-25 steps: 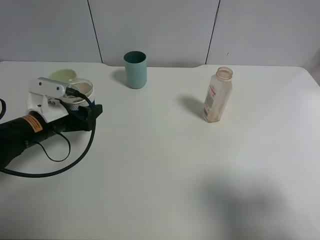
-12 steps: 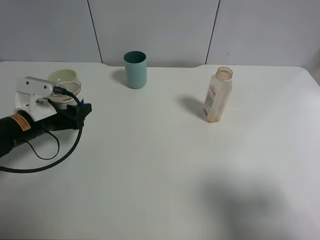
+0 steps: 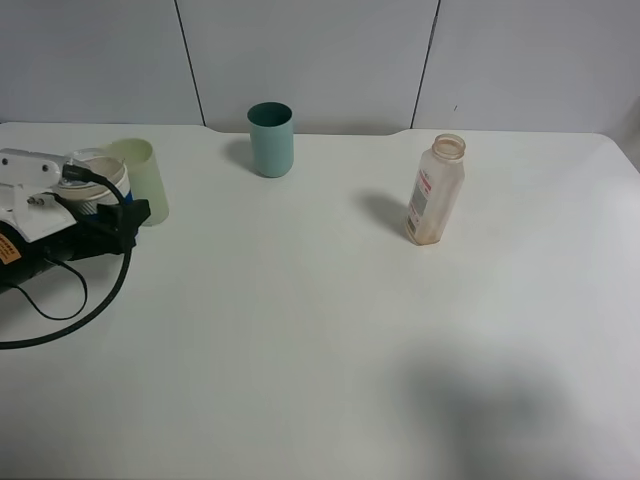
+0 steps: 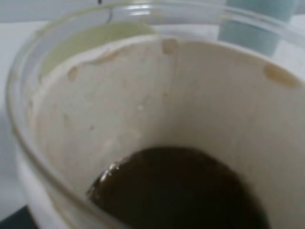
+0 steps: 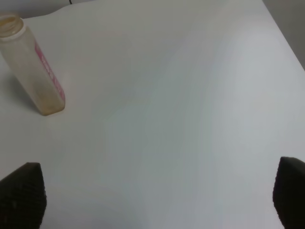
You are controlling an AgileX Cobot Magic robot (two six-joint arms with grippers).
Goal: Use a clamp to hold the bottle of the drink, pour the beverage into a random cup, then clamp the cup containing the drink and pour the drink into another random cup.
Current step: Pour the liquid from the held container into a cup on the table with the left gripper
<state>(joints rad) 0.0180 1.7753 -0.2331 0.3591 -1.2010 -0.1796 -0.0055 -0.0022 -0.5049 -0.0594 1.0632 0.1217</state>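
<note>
My left gripper (image 3: 108, 207) is shut on a white cup (image 3: 100, 172) at the table's far left. The left wrist view looks into that cup (image 4: 95, 119), which holds dark drink (image 4: 181, 191) at the bottom. A pale green cup (image 3: 140, 180) stands upright just to its right, close beside it. A teal cup (image 3: 270, 138) stands at the back middle. The nearly empty plastic bottle (image 3: 436, 190) with no cap stands upright at the right. My right gripper (image 5: 155, 198) is open and empty, well short of the bottle (image 5: 33, 67); it is out of the exterior high view.
A black cable (image 3: 60, 310) hangs in a loop from the left arm. The pale green cup (image 4: 95, 40) and the teal cup (image 4: 257, 24) show behind the held cup's rim in the left wrist view.
My left arm has drawn back to the left with the white cup in its grip, uncovering the pale green cup. The bottle and teal cup have not moved.
</note>
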